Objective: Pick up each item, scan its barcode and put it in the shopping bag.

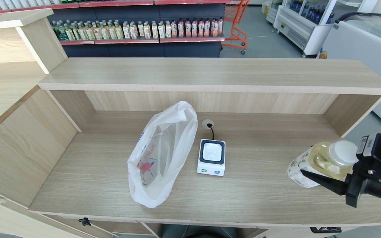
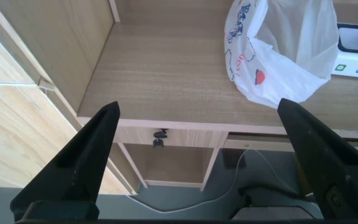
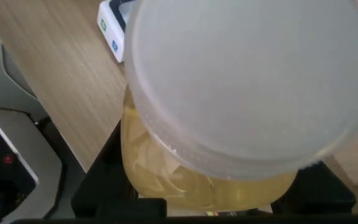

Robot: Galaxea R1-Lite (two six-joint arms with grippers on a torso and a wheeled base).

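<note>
One bottle (image 1: 324, 158) in right claw (image 1: 314, 167) — scanner (image 1: 211, 156) just beside shopping bag (image 1: 164, 155).

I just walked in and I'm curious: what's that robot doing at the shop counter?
Its right gripper holds a bottle of yellow drink, tipped on its side, over the right end of the counter. The bottle is not yet at the scanner in the middle, and the white shopping bag lies beside that. The left gripper is open and empty by the counter's front edge.
</note>
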